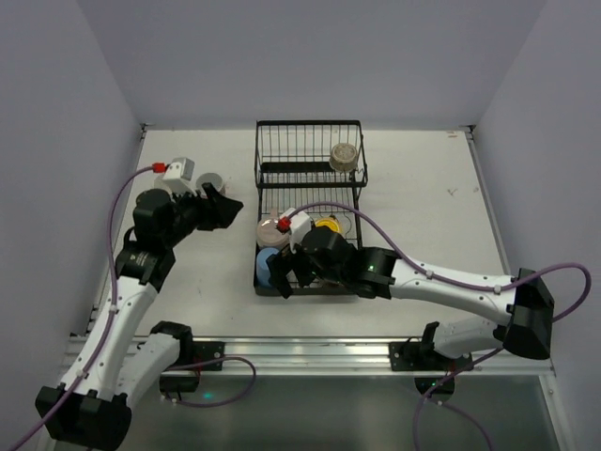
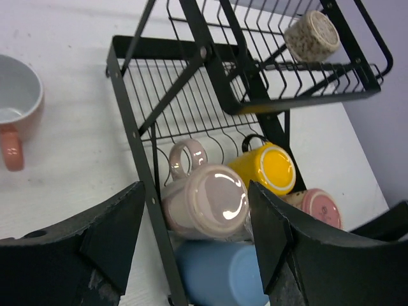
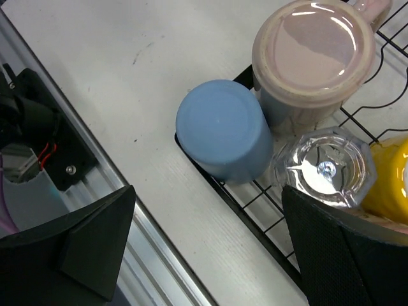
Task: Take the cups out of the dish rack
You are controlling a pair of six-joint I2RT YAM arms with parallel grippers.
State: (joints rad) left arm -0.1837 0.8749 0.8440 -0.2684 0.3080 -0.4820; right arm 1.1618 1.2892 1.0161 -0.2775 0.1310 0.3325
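Left jaws: held parted, empty, beside black wire dish rack [image 1: 310,125].
Right jaws: spread wide over blue cylindrical cup [image 3: 220,127] in rack's near-left corner, nothing gripped.
Desk [image 1: 423,188]: salmon-pink mug [image 2: 16,108] placed left of rack.

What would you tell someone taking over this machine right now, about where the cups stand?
Left gripper: open, empty, just left of the dish rack.
Right gripper: open, empty, poised over the blue cup at the rack's near-left corner.
Done: the salmon-pink mug stands upright on the table, left of the rack.
Left to do: six cups in the rack. Lower tier: blue cup, pink patterned mug, clear glass, yellow mug, reddish cup. Upper shelf: speckled beige cup.
Likely next: the right gripper takes the blue cup.
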